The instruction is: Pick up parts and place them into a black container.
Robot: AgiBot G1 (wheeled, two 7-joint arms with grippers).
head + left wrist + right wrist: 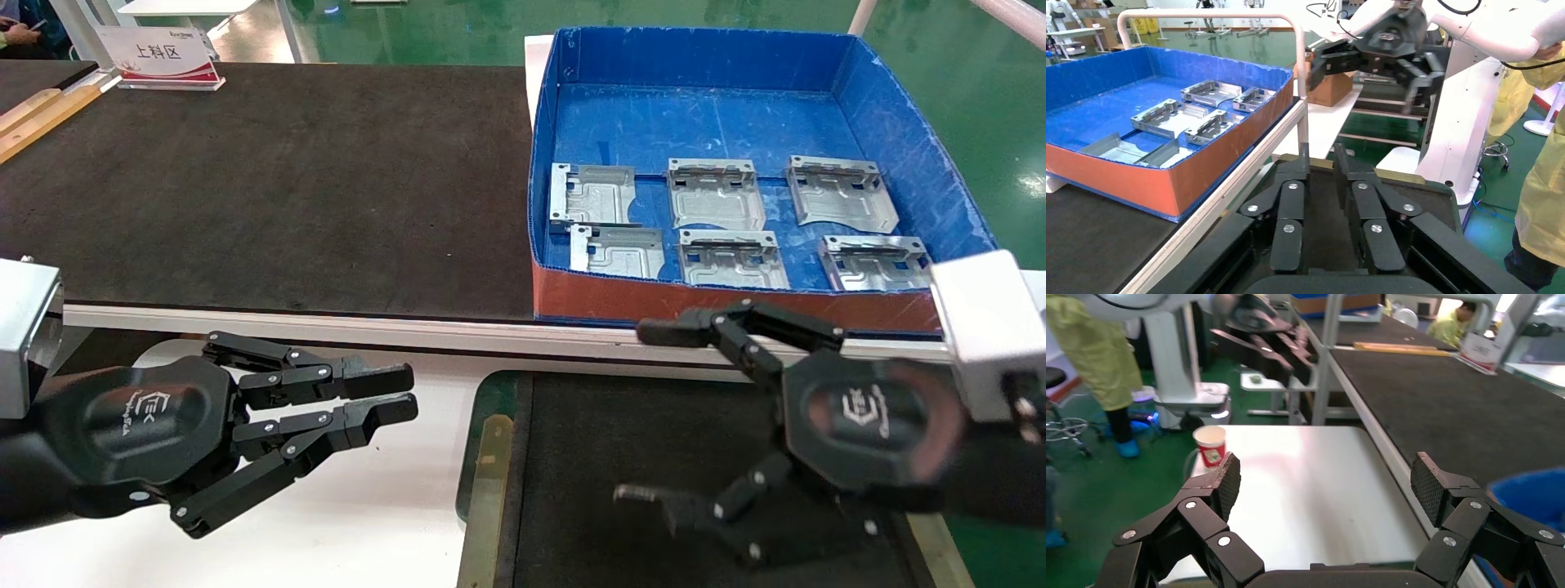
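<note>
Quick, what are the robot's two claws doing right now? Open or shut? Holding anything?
Left gripper: shut, holding nothing, over the white table.
Right gripper: wide open, holding nothing, over the black container.

Six shiny silver stamped parts (717,193) with cut-outs and ridges, lying flat in two rows of three, close together, on the floor of a blue box (907,122); black container (654,457) with a matte mat floor and brass-grey side rail, nearer, below.
</note>
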